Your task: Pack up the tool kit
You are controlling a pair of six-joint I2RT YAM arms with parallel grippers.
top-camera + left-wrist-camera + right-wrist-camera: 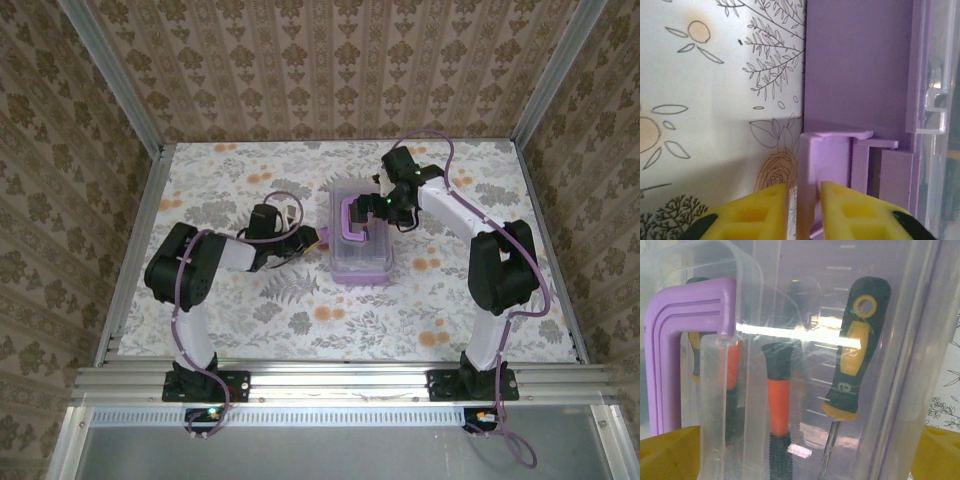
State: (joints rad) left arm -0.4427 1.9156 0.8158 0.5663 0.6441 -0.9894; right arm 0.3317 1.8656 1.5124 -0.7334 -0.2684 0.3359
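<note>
The tool kit [360, 252] sits mid-counter [450, 300], its clear lid [890, 340] down over the screwdriver [855, 350] and pliers [780, 390], so seemingly only fastening remains: the left tool [804, 210] pinches the left-side latch [832, 155], while the right tool [388, 207] hovers spread wide above the handle [670, 340].

The left end effector [804, 190] looks nearly closed, perhaps pinching; the right end effector [802, 450] gapes wide.

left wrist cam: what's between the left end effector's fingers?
A purple latch tab on the side of the tool kit box. Left wrist view: the yellow fingers of the left end effector straddle it; contact unclear.
</note>
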